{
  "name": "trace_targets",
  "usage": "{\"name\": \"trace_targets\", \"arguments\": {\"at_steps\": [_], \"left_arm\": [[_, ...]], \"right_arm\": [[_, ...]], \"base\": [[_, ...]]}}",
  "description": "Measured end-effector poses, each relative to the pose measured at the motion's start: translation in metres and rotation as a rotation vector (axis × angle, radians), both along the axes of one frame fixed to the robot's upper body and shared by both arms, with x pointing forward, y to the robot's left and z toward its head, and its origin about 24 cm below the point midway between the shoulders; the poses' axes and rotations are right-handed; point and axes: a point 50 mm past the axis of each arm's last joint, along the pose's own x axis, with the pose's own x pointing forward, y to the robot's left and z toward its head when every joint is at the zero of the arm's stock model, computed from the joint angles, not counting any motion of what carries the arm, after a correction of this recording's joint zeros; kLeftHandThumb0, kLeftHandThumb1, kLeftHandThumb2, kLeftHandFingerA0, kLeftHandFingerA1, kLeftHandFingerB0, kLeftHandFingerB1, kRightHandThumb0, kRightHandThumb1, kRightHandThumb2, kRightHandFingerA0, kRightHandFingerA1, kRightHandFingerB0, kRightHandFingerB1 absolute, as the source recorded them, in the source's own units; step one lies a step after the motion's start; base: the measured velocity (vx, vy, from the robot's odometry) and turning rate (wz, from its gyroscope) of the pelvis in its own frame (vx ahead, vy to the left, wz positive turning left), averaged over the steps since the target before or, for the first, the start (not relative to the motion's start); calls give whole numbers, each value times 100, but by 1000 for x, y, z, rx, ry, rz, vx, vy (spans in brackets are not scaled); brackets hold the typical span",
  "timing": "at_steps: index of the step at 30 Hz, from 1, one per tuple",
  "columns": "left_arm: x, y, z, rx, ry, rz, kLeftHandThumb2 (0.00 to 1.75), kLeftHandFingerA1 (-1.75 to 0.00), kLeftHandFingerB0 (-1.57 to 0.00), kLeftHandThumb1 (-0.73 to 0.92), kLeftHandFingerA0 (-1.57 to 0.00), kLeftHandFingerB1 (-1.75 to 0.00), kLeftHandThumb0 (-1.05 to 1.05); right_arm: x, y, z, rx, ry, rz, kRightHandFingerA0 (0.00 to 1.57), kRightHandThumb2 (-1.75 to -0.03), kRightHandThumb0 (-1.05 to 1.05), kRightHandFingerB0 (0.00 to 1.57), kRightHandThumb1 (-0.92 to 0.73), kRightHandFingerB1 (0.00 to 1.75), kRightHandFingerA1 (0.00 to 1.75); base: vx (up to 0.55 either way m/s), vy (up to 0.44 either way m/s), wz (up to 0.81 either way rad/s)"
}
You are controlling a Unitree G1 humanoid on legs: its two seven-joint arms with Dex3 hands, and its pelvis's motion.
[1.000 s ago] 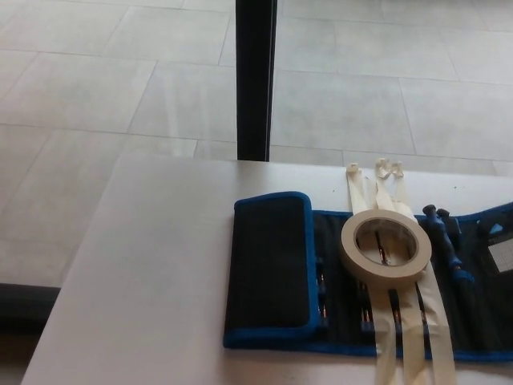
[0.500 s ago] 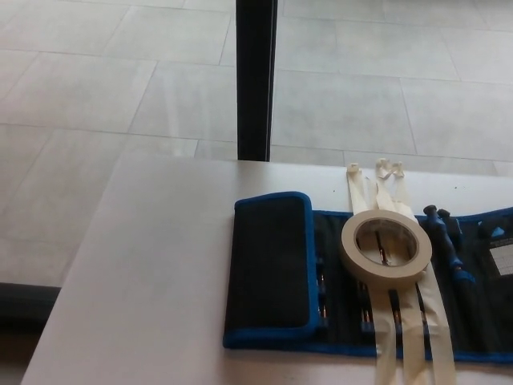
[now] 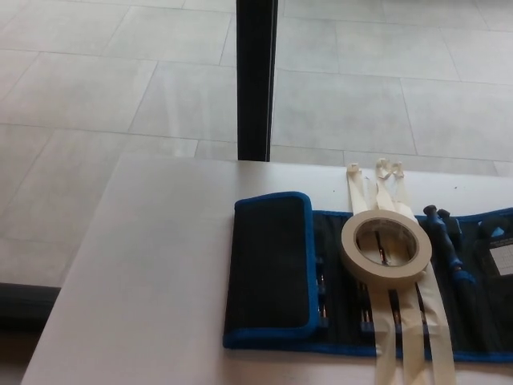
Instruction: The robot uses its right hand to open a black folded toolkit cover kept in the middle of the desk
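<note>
On toolkit cover (image 3: 268, 269): tape roll (image 3: 385, 244).

A: Where is there room?
B: The desk (image 3: 152, 265) lies bare left of the toolkit cover (image 3: 268, 269).
A: And on the right?
B: A tape roll (image 3: 385, 245) and tape strips (image 3: 409, 337) lie across the open part.

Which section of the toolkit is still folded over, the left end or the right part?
The left flap is folded over, showing plain black fabric with blue edging. The right part lies open, with tools visible.
</note>
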Motion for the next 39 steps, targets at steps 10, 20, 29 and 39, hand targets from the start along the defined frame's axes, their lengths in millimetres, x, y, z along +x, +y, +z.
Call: {"name": "trace_targets", "arguments": {"at_steps": [10,20,29,39], "left_arm": [[12,1,3,1,-37,3,108,-63,-20,67,-41,-49,-84],[16,3,6,-5,-74,29,86,-60,-24,70,-40,-43,-95],[15,10,11,11,-86,52,111,-63,-27,72,-46,-49,-92],[6,18,15,25,-64,87,110,-62,-23,71,-42,-49,-87]], "right_arm": [[-27,-28,15,-59,88,68,6,-106,-98,6,-51,75,57],[-79,-40,-26,41,265,129,27,-59,-105,11,-75,102,93],[-138,-22,-82,212,294,191,32,-108,-101,21,-54,80,69],[-167,-4,-101,306,255,296,38,-107,-102,28,-51,76,67]], "base": [[0,0,0],[0,0,0],[0,0,0],[0,0,0]]}}
